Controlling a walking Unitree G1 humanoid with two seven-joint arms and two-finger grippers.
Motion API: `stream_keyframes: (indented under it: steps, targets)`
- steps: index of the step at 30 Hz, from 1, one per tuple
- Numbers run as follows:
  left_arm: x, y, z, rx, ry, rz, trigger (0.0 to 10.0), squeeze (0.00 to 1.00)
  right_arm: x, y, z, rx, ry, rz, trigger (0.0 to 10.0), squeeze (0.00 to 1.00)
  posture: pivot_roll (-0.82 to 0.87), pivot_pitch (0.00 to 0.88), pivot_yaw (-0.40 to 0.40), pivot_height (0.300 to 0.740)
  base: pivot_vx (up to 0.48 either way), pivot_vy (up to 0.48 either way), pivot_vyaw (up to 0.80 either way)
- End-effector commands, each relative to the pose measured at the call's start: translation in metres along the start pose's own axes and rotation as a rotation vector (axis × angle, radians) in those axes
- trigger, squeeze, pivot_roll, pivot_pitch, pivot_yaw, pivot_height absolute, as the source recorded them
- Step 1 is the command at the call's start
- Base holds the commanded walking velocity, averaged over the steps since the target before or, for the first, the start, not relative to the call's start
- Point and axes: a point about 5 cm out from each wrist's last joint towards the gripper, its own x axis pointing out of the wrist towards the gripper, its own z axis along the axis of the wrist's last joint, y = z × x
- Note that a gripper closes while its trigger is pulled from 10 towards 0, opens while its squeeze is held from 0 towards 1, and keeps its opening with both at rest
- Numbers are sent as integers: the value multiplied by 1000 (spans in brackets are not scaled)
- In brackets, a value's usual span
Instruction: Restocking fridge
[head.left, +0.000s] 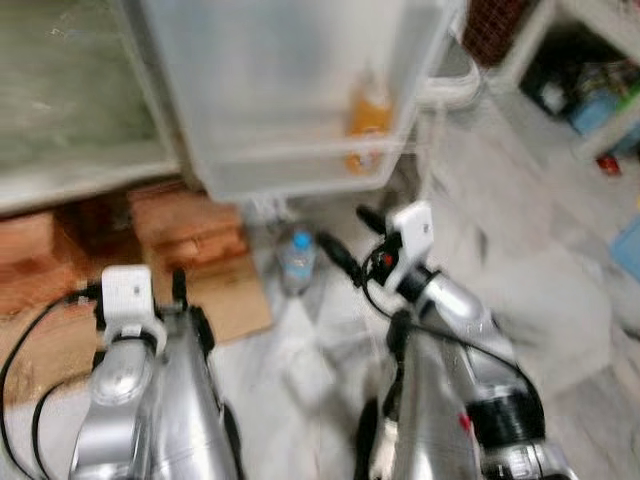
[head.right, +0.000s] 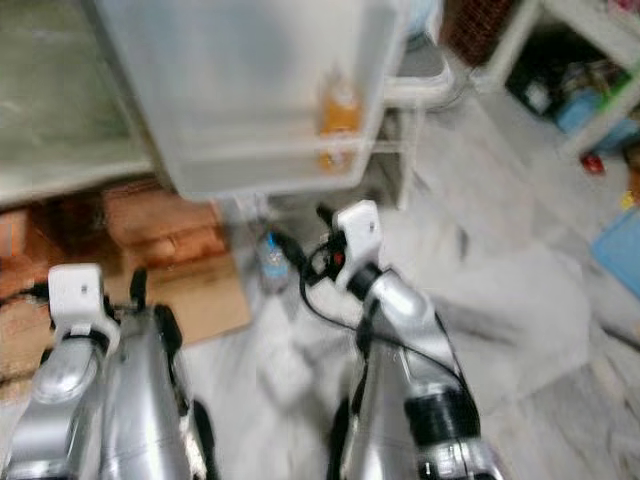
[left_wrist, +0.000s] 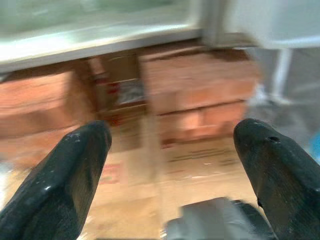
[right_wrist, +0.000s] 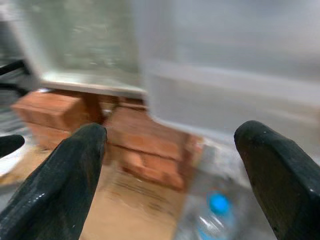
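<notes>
both end effectors gape empty; right end effector faces water bottle, left end effector bricks.

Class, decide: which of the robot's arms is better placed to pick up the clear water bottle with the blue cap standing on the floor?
Right. The right gripper, fingers open, reaches out just beside the clear blue-capped water bottle. The left gripper, also open, sits lower and further left, facing the red bricks.

A water bottle stands on the floor below the fridge door, bricks to its left.
</notes>
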Motion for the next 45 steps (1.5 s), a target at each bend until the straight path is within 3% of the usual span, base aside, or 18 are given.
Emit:
stream_keyframes:
  steps: [1, 8, 18, 36, 45]
  targets:
    - [-3, 4, -8, 3, 33, 12, 10000, 0, 1, 3, -2, 0, 5, 15, 10000, 0, 50, 142, -60, 377, 255, 244, 769]
    - [-3, 3, -8, 1, 33, 3, 10000, 0, 1, 2, -2, 6, 4, 3, 10000, 0, 50, 144, -60, 377, 257, 104, 438]
    - [-4, 0, -7, 4, 16, -28, 10000, 0, 1, -14, 2, -15, -9, -139, 10000, 0, 48, 148, -59, 377, 138, 0, 0]
    - [-6, 0, -10, 9, 34, -32, 10000, 0, 4, -11, -3, -19, 18, -117, 10000, 0, 52, 163, -60, 377, 429, 0, 0]
    - [-8, -2, -12, 1, 44, -37, 10000, 0, 0, -13, -7, -22, 39, -129, 10000, 0, 49, 173, -60, 377, 0, 0, 0]
